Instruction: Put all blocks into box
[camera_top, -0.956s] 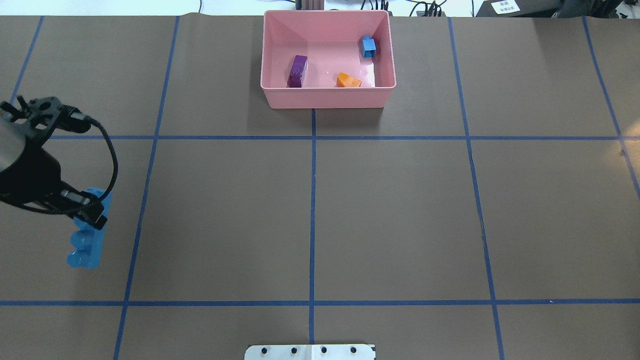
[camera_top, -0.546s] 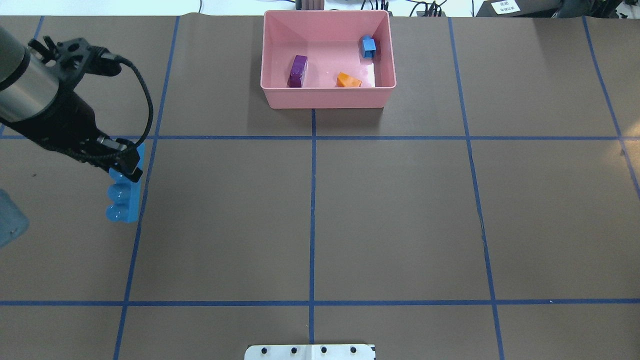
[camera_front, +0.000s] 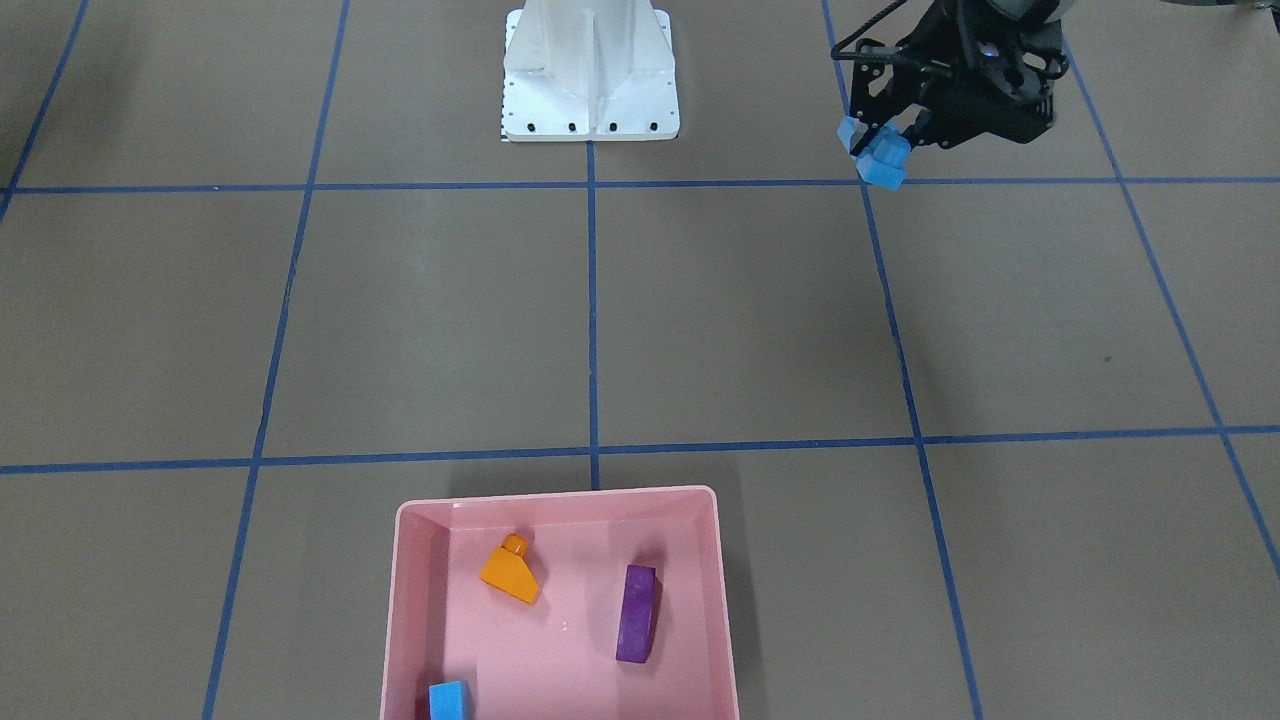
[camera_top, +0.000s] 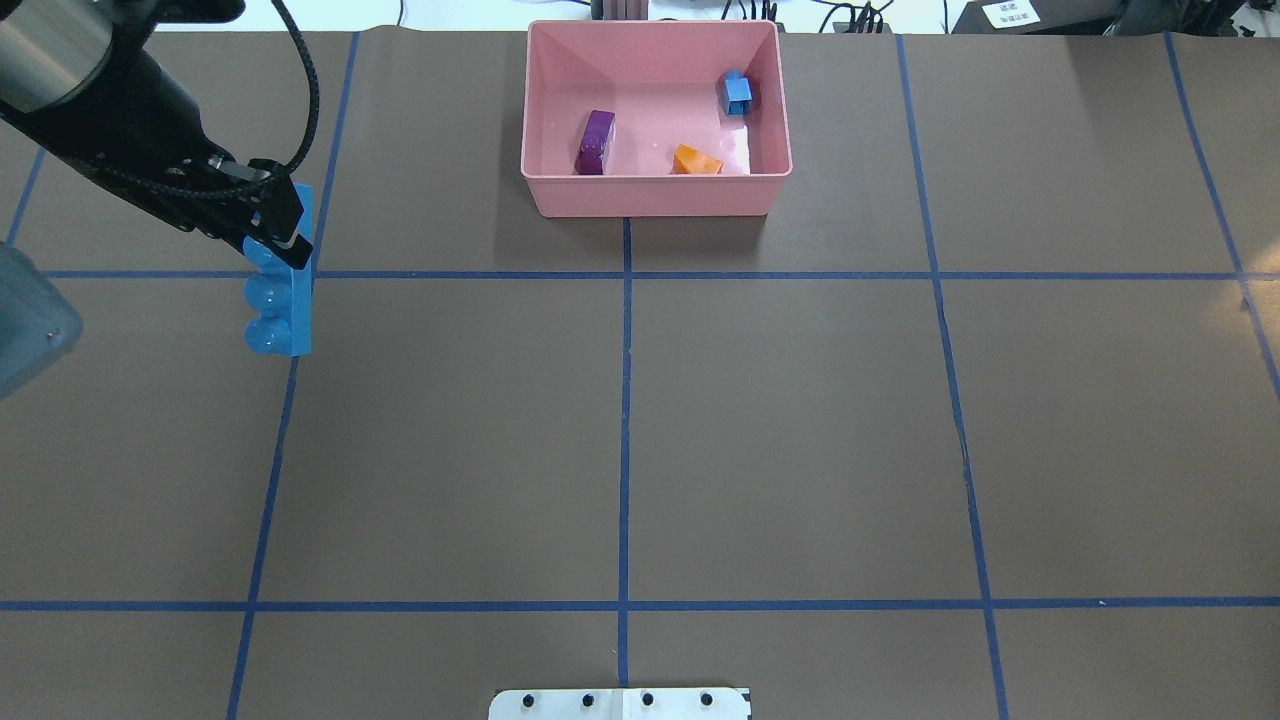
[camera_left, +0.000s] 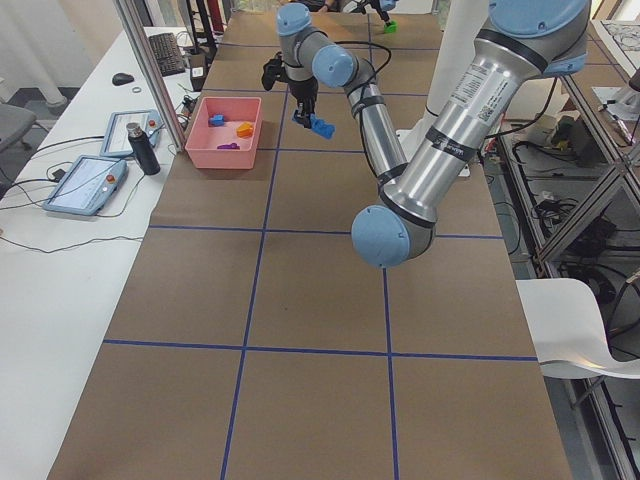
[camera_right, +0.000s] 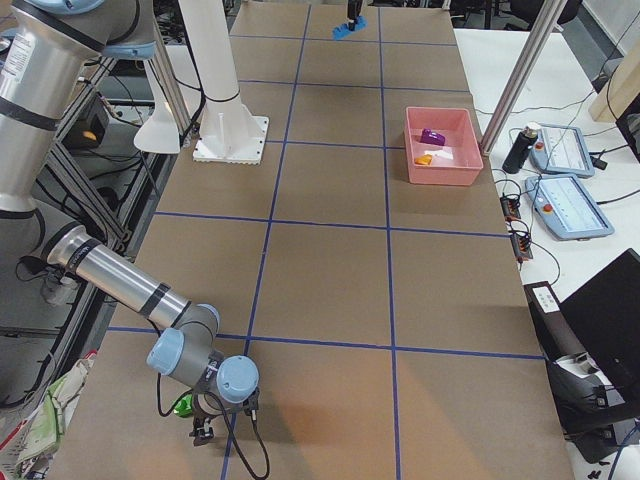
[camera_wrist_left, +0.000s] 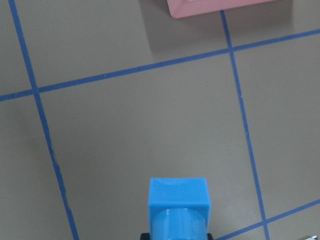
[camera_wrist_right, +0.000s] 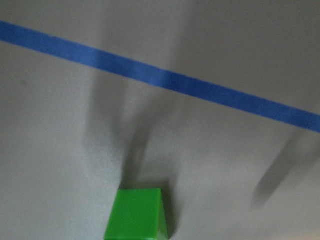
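The pink box (camera_top: 655, 195) is sitting at the far side of the worktop (camera_top: 800, 420) and holding three blocks. Seen from overhead, the purple sloped block (camera_top: 596, 142) is lying at its left, the orange sloped block (camera_top: 696, 160) by the near wall, and the small blue cube (camera_top: 737, 94) toward the far right corner. Blue tape lines (camera_top: 625, 400) are gridding the brown-papered worktop. The left gripper (camera_top: 280, 232) is clamping its fingers on one end of the long blue block (camera_top: 278, 315), well left of the box. From overhead the block's long axis is running near-to-far, studs facing the robot's left. The right gripper (camera_right: 203, 432) is hanging just by the green block (camera_wrist_right: 137, 212); its fingers are parted wide.
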